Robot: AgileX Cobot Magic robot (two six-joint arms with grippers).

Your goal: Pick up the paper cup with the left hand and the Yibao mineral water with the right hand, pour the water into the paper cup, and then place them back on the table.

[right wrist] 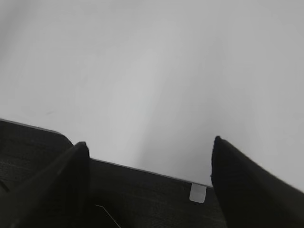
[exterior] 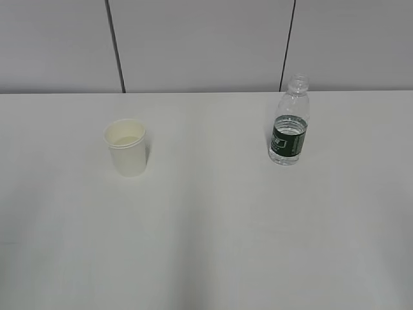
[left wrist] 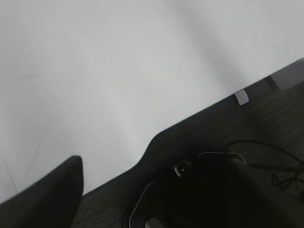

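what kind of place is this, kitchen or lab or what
Most likely a lab or test bench, not a kitchen. A plain white table stands against bare grey wall panels and holds only a paper cup and an uncapped water bottle. Loose cables lie below the table edge.

A bare lab or office test station is showing here: a plain white surface (exterior: pixel 206 245) is running up to grey wall panels (exterior: pixel 200 45) split by dark seams, and beyond the black fingers (right wrist: pixel 247 190) its edge is giving way to dark floor (right wrist: pixel 142 199) with loose cables (left wrist: pixel 266 156).
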